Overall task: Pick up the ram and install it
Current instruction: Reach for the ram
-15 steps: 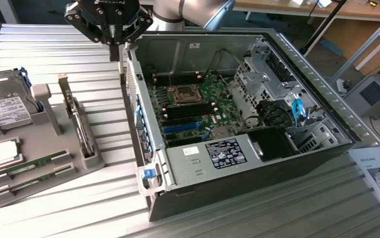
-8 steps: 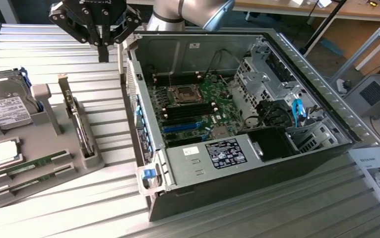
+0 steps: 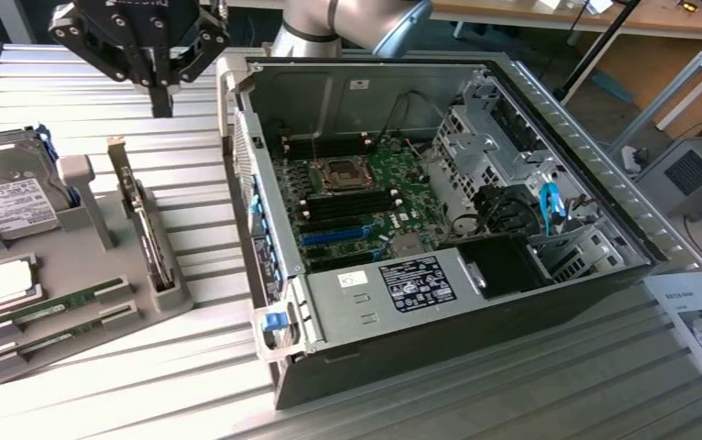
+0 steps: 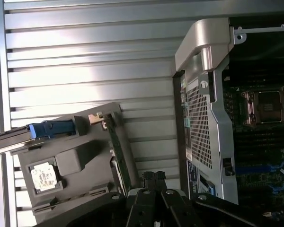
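We see our gripper [image 3: 161,101] closed on nothing above the slatted surface [image 3: 82,105], while the ram [image 3: 51,307] and its twin [image 3: 64,334] lie in the gray tray [image 3: 76,266].

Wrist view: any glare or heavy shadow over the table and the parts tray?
Wrist view: strong glare streaks across the ribbed table, the CPU chip is washed out pale, the motherboard sits in deep shadow. Exterior view: glare on the slats beside the case, the two ram sticks evenly lit.
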Tool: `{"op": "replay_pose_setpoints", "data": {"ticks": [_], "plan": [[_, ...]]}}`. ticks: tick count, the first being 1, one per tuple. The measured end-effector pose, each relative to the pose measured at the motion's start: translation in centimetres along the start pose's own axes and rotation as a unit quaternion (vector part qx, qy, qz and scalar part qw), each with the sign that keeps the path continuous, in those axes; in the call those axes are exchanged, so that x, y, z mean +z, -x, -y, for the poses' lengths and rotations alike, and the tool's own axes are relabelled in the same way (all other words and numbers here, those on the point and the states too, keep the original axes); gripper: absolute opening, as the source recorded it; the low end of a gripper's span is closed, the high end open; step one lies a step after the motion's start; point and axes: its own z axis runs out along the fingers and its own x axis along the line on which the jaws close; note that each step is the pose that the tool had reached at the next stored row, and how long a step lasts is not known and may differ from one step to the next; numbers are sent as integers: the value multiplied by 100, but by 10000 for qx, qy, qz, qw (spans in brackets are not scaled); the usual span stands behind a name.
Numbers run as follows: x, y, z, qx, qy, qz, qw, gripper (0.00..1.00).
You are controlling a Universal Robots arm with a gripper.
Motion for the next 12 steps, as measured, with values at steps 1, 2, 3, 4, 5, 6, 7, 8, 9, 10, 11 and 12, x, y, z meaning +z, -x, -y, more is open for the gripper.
{"op": "replay_pose_setpoints", "data": {"ticks": [1, 2, 3, 4, 5, 6, 7, 8, 9, 10, 11, 12], "plan": [[-1, -37, 5, 0, 0, 0, 10000, 11], [-1, -58, 8, 0, 0, 0, 10000, 11], [-2, -85, 12, 0, 0, 0, 10000, 11], [-4, -111, 16, -1, 0, 0, 10000, 11], [-4, -140, 20, -1, 0, 0, 10000, 11], [-5, -161, 23, 0, 0, 0, 10000, 11], [-5, -185, 26, 0, 0, 0, 10000, 11], [-6, -211, 29, 0, 0, 0, 10000, 11], [-7, -236, 33, 0, 0, 0, 10000, 11], [-8, -259, 36, 0, 0, 0, 10000, 11], [-8, -280, 39, 0, 0, 0, 10000, 11], [-9, -301, 41, 0, 0, 0, 10000, 11]]}}
